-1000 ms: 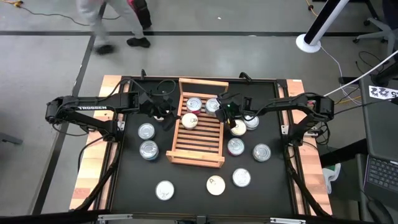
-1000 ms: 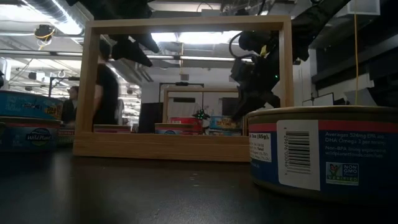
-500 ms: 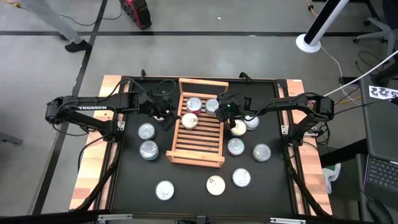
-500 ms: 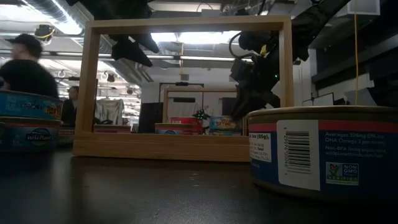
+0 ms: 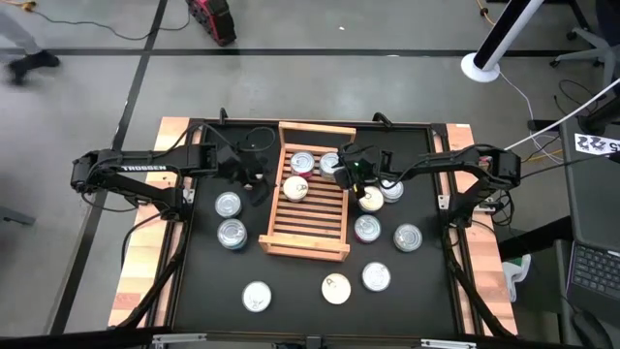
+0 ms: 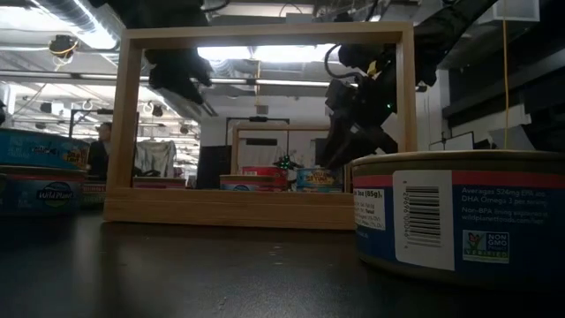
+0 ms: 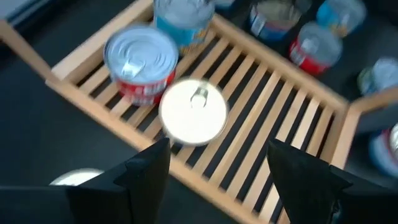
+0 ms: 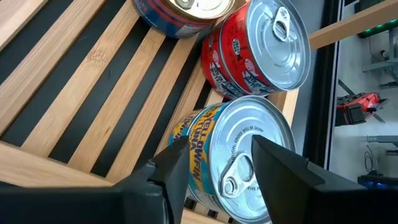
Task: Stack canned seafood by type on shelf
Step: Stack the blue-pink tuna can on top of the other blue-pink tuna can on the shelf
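The shelf [image 5: 305,237] is a light wooden slatted rack lying at the table's middle. Three tins stand on its far end: a red-labelled one [image 5: 302,163], a yellow-and-blue-labelled one [image 8: 249,149] to its right, and a cream-lidded one [image 7: 194,112] in front of them. My right gripper [image 8: 219,142] is open just above the yellow-and-blue tin, one finger on either side of its top. My left gripper [image 7: 217,146] hangs open over the table at the shelf's left rail, with nothing between its fingers. My right gripper comes at the yellow-and-blue tin slanting down from the table's right side. The tin stands upright on the shelf's slats [image 8: 93,74]. Whether the fingers [image 8: 273,168] touch its rim, I cannot tell.
Loose tins stand on the black table around the shelf: three on the left [image 5: 228,205], several on the right [image 5: 367,228] and along the near side [image 5: 336,288]. One tin [image 6: 459,212] stands close before the low camera. A person's foot [image 5: 29,63] shows on the floor beyond the table.
My right gripper has opened in place over the yellow-and-blue tin, which stays upright on the shelf. My left gripper has tipped a little without shifting. A person has walked off toward the left behind the table.
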### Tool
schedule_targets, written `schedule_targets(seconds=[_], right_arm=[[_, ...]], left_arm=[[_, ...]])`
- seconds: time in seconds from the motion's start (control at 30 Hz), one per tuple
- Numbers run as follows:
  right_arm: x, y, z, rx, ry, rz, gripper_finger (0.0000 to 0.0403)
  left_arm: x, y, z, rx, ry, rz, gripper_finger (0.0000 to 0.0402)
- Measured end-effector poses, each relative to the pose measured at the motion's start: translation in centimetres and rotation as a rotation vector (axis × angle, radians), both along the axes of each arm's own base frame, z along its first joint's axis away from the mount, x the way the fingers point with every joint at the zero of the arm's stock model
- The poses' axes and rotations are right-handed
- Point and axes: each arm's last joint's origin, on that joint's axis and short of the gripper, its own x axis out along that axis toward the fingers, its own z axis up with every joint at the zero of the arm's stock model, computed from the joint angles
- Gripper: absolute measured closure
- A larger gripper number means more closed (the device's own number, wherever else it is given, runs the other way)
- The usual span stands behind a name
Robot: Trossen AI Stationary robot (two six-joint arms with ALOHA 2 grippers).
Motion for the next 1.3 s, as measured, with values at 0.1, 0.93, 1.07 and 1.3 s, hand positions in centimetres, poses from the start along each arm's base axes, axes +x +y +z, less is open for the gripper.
schedule_targets(seconds=[0.1,0.93,1.07,1.3], right_arm=[[-0.1,0.0,0.2,0.0,-0.003,0.0,0.0233],[-3.6,9.4,5.5,0.069,-0.011,0.209,0.0237],[-4.2,10.8,4.9,0.076,0.076,0.253,0.0237],[-4.8,12.4,4.6,0.159,0.111,0.221,0.0237]], left_arm=[[-0.5,-0.1,-0.5,0.01,0.078,-0.029,0.014],[2.6,1.3,-9.0,0.215,0.676,-0.155,0.014],[2.9,1.4,-10.0,0.224,0.724,-0.128,0.014],[3.1,1.6,-11.0,0.245,0.768,-0.098,0.014]])
